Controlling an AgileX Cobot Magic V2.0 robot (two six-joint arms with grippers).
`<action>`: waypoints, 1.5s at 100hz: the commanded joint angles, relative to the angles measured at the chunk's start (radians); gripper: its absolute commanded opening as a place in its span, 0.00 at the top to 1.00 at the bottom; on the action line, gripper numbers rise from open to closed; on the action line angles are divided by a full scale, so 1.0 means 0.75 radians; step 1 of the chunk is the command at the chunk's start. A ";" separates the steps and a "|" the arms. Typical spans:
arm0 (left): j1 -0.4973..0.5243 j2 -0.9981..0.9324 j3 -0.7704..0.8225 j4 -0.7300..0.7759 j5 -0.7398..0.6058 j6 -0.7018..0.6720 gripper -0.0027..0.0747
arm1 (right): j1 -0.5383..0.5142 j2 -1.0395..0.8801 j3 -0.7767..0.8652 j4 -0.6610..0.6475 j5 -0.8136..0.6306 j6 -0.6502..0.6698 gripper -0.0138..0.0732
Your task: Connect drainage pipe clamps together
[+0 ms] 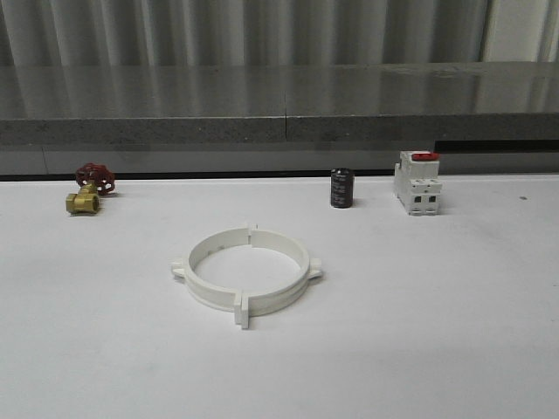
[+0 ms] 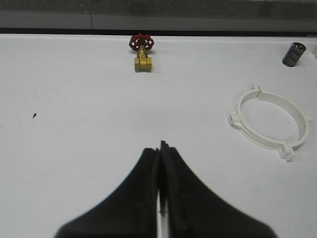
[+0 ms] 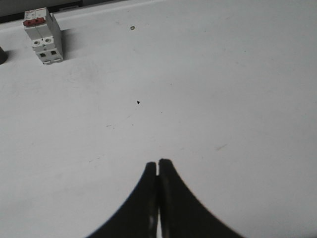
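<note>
Above the bare table (image 2: 74,129), both left fingers (image 2: 151,171) and right fingers (image 3: 150,181) are clenched together, grasping nothing.

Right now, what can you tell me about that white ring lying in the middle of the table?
The drainage pipe clamps look like white plastic: two semicircular halves set end to end, forming one closed ring. Small flat tabs stick out where the halves meet and at the sides. It lies flat on the white table, in front of the black cylinder. Nothing touches it but the table; the left wrist view shows it too.
</note>
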 commanded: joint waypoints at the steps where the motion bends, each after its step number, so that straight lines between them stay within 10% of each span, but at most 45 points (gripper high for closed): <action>1: 0.002 0.010 -0.035 -0.022 -0.085 -0.003 0.99 | -0.007 0.000 -0.036 -0.059 -0.064 -0.014 0.92; 62: 0.002 0.010 -0.035 -0.022 -0.085 -0.003 0.99 | -0.008 -0.079 -0.029 0.000 -0.044 -0.136 0.92; 112: 0.002 0.010 -0.035 -0.022 -0.085 -0.003 0.99 | -0.323 -0.630 0.428 0.664 -0.638 -0.917 0.92; 150: 0.002 0.010 -0.035 -0.022 -0.083 -0.003 0.99 | -0.338 -0.716 0.672 0.736 -0.878 -0.953 0.92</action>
